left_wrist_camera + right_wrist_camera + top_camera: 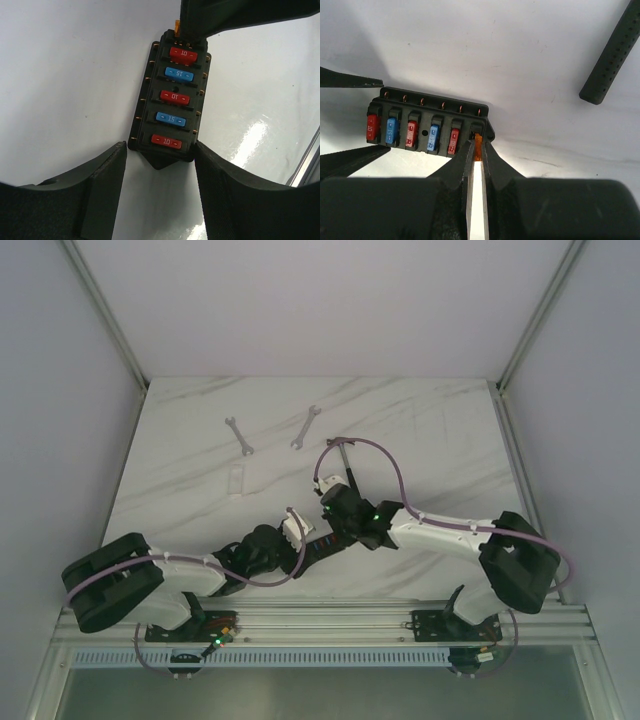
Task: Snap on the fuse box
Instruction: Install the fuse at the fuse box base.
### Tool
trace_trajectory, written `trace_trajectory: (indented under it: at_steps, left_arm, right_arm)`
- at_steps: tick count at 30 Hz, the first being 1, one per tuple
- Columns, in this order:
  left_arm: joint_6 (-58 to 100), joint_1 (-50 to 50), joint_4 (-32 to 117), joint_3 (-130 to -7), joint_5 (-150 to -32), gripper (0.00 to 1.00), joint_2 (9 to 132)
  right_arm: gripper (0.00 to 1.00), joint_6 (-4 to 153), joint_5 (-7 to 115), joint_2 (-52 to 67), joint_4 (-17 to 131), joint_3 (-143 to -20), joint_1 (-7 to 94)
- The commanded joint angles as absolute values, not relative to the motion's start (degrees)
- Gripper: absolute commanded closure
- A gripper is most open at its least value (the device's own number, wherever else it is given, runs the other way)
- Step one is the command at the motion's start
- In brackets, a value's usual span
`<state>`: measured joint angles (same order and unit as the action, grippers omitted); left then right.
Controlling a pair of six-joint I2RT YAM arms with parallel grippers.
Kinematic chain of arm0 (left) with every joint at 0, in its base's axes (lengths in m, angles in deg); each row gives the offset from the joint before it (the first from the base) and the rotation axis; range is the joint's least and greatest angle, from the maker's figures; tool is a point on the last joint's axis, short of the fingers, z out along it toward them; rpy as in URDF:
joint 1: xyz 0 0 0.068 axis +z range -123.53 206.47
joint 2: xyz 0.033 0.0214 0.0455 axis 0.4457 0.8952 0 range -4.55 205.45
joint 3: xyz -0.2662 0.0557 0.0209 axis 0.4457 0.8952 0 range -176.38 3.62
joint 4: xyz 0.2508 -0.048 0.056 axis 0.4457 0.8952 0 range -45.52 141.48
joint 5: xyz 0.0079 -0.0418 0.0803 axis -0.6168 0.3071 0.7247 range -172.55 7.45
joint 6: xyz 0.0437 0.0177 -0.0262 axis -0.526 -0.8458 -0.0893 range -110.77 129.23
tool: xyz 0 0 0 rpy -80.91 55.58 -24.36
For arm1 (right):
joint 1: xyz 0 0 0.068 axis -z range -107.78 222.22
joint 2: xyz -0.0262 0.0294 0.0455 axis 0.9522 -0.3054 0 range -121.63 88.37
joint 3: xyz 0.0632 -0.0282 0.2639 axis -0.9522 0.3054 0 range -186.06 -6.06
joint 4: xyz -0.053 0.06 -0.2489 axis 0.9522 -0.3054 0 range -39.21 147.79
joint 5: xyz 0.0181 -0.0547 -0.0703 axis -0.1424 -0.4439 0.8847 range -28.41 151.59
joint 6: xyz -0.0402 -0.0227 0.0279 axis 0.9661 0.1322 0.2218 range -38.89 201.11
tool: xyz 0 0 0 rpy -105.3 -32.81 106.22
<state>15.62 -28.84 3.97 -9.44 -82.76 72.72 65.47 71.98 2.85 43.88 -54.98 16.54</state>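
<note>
Fuse box [172, 97]: black, flat on the white table [65, 75], between the two grippers near the middle of the table's front edge.
Long axis: runs straight away from the left gripper and crosswise in front of the right gripper.
Slots: five hold seated fuses in a row, red, blue, red, blue, red. The sixth is at the end far from the left gripper.
Orange fuse [478, 141]: upright at that sixth slot, with its lower edge at the slot mouth. How deep it sits cannot be told.
Right gripper [478, 147]: fingers pinched almost together on the orange fuse, right at the end slot.
Left gripper [160, 147]: jaws wide apart, tips flanking the two corners of the near short end. Whether they press on the box cannot be told.
Nearer arm: the right is at the working slot, and the left is at the opposite end.
Coming move, as a judgement: a straight push down the fuse's own line into the slot, with the far end braced so the box does not slide lengthwise.
Hammer handle [612, 55]: on the table well apart, beyond the box.
</note>
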Motion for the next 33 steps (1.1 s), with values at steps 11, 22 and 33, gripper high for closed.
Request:
trace_trajectory:
  at_steps: [11, 22, 33]
  left_arm:
    - [15.6, -28.9, 4.9, -10.6, -83.4, 0.42, 73.7]
    - [16.4, -29.6, 5.8, -10.9, -81.4, 0.47, 73.3]
    - [17.6, -29.8, 6.3, -10.8, -79.9, 0.49, 72.7]
  right_arm:
    - [0.98, 62.1, 75.2, 0.5, 42.4, -57.7, 15.2]
    - [0.98, 58.0, 79.0, 1.1, 40.6, -60.2, 14.5]
    - [0.97, 55.5, 81.5, 1.1, 39.6, -59.4, 14.4]
